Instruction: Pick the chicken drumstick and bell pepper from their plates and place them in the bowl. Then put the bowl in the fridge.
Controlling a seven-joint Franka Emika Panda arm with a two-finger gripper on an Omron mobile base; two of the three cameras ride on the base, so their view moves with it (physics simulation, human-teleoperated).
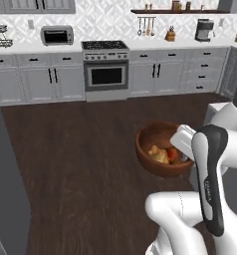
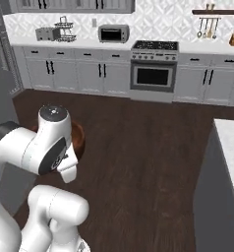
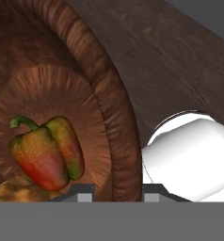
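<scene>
We are seeing even, soft, rendered light with no single visible lamp in both base views; the white cabinets (image 1: 155,74) and backsplash are reading bright while the dark wood floor (image 1: 75,149) is staying dim and matte. We are finding hardly any cast shadows and no glare. Edges are looking slightly soft and pixelated from low resolution. In the hand view the bowl (image 3: 109,108) and the bell pepper (image 3: 45,153) are showing close and coarse, with gentle shading inside the bowl's wall
</scene>
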